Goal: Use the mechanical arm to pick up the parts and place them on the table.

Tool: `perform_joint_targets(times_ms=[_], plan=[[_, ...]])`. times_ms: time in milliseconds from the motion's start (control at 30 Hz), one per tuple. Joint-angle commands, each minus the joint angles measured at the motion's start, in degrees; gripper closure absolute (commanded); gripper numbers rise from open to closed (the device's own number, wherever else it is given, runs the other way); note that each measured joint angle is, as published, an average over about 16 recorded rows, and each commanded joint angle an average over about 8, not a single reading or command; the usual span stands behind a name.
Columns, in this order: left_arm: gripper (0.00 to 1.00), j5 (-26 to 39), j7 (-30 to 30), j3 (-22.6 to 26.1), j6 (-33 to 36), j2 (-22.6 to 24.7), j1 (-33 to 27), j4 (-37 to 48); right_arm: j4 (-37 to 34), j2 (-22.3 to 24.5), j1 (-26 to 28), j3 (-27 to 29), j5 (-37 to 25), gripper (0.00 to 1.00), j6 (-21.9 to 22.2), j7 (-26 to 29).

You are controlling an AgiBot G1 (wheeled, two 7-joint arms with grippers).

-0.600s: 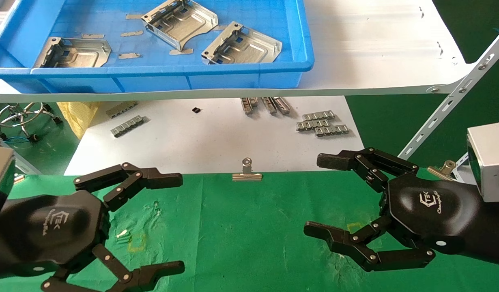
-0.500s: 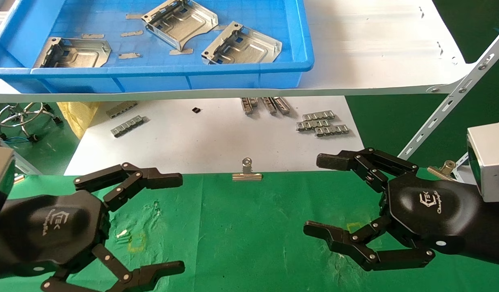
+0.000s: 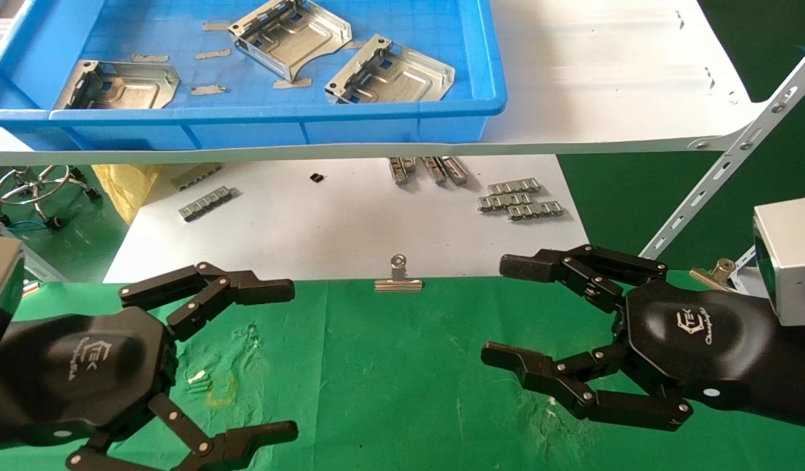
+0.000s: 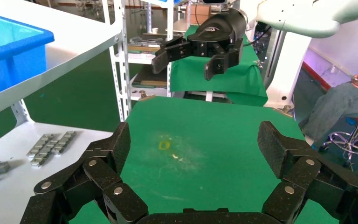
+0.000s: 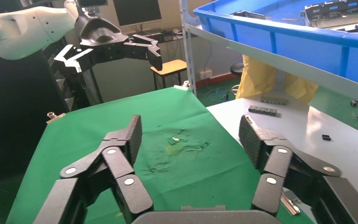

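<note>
Three silvery stamped parts lie in the blue tray (image 3: 402, 121) on the upper white shelf: one at the left (image 3: 118, 85), one in the middle (image 3: 291, 36), one at the right (image 3: 389, 72). My left gripper (image 3: 288, 360) is open and empty over the green table (image 3: 389, 379) at the front left. My right gripper (image 3: 510, 314) is open and empty over the table at the right, fingers pointing left. In the left wrist view the left gripper (image 4: 193, 144) frames bare green cloth. In the right wrist view the right gripper (image 5: 191, 135) does the same.
A white board (image 3: 298, 229) behind the table holds several small grey ridged strips (image 3: 520, 198). A silver binder clip (image 3: 398, 278) sits on the table's far edge. The white shelf (image 3: 605, 78) overhangs the board; a slanted metal brace (image 3: 736, 150) is at the right.
My right gripper has closed a little, still mostly open. The left gripper and the parts have not moved.
</note>
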Motion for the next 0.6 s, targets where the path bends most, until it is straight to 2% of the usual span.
perform_joint_targets(times_ms=[33, 600], plan=[[0.0, 0.0, 0.0, 0.0, 0.0, 0.0, 0.0, 0.0, 0.0, 0.0, 0.0, 0.0, 0.0, 1.0, 0.0, 0.0], [0.0, 0.0, 0.0, 0.0, 0.0, 0.0, 0.0, 0.0, 0.0, 0.0, 0.0, 0.0, 0.0, 1.0, 0.0, 0.0]])
